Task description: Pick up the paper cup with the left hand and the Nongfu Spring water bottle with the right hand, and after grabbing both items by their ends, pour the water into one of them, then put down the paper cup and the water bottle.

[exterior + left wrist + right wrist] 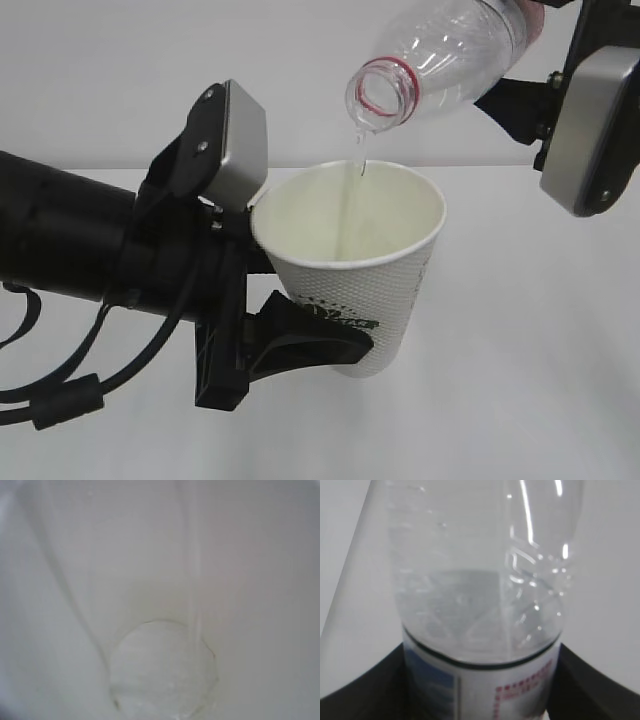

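Observation:
The white dimpled paper cup (350, 285) is held off the table, leaning slightly to the left, with my left gripper (290, 300) shut on its lower part. One black finger (310, 345) lies across its front. Above, the clear Nongfu Spring water bottle (445, 50) is tipped with its red-ringed mouth over the cup's rim. A thin stream of water (361, 165) falls into the cup. The left wrist view looks into the cup (165, 675), where the stream (197, 600) lands. My right gripper (480, 692) is shut on the bottle's (480, 595) labelled body, and water (450, 612) pools inside.
The right gripper's grey plate (590, 130) hangs at the upper right. The left arm and its black cables (60, 395) fill the left side. A white tabletop (520, 390) lies below, with a white wall behind.

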`<state>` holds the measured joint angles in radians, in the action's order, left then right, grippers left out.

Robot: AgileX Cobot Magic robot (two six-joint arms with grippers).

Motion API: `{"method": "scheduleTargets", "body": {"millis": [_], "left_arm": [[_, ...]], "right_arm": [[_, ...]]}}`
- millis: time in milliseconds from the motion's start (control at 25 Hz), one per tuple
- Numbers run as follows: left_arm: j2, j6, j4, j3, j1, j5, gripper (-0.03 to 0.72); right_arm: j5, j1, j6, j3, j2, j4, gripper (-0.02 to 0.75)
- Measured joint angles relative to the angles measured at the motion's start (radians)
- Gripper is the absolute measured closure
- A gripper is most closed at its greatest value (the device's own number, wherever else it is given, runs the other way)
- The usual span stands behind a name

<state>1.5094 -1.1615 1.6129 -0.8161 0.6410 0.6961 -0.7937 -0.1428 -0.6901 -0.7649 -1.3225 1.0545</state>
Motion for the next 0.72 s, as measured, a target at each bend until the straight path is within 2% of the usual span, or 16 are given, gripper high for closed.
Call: {"method": "scheduleTargets", "body": {"millis": [720], "left_arm": [[0.0,0.0,0.0,0.0,0.0,-0.011,0.196]], "right_arm": [[0.0,0.0,-0.002,0.0,0.0,0.0,0.225]]}}
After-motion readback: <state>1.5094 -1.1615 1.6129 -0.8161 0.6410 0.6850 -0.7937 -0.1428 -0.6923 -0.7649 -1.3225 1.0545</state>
